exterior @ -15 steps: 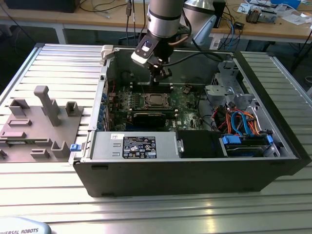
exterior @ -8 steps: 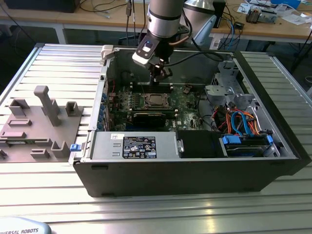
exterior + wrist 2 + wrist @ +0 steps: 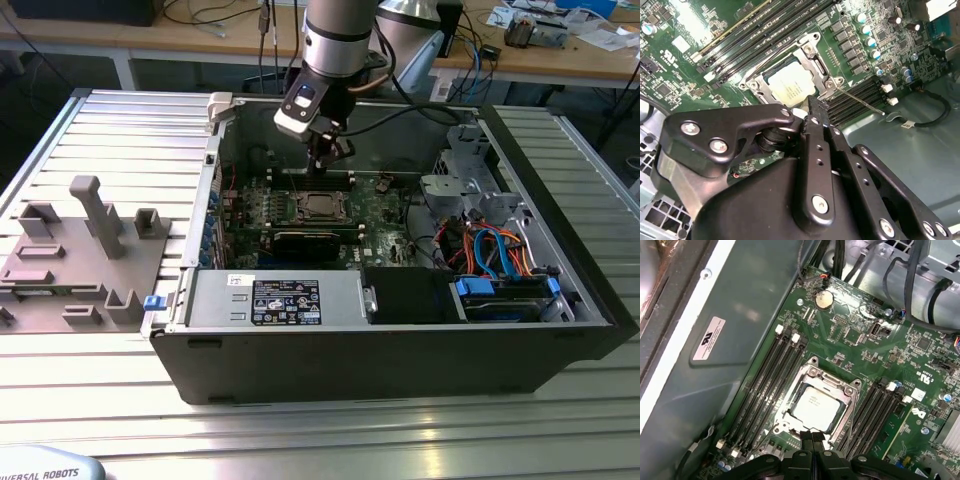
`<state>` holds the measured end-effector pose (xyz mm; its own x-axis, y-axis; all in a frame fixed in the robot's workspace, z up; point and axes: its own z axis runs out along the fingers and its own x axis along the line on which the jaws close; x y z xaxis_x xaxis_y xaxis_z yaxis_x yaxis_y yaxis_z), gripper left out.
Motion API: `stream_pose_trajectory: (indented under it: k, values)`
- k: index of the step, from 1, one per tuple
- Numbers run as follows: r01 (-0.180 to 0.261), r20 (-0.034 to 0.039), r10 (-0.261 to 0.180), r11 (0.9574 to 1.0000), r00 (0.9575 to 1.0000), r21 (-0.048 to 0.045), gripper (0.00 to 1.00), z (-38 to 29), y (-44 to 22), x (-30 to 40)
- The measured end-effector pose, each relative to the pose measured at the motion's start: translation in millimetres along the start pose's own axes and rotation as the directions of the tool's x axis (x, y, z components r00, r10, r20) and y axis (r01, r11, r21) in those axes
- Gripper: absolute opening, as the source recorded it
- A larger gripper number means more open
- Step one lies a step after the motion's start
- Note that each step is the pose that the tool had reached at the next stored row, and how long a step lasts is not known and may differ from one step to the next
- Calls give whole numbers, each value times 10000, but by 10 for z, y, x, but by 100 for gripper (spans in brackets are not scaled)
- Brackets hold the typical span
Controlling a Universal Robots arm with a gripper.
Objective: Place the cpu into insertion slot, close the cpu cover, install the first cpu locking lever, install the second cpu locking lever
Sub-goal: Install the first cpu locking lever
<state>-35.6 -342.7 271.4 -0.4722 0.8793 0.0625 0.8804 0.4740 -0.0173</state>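
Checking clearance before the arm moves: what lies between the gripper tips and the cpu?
Only the cpu cover's near rim separates the gripper from the cpu, in the first wrist view.

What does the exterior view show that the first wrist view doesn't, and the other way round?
The exterior view alone takes in the whole open computer case, the grey fixture tray on the exterior view's left, and the arm reaching in. The first wrist view alone gives close detail: a round coin battery and the long memory slots. Both show the cpu lying in the insertion slot, under the gripper.
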Motion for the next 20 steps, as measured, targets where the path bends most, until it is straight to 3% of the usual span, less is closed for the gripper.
stream_pose_trajectory:
  k: [8,20]
  values:
    - [426,7,-426,9991,9991,27,11,0,0,0]
    - [1149,16,-1149,9934,9934,73,11,0,0,0]
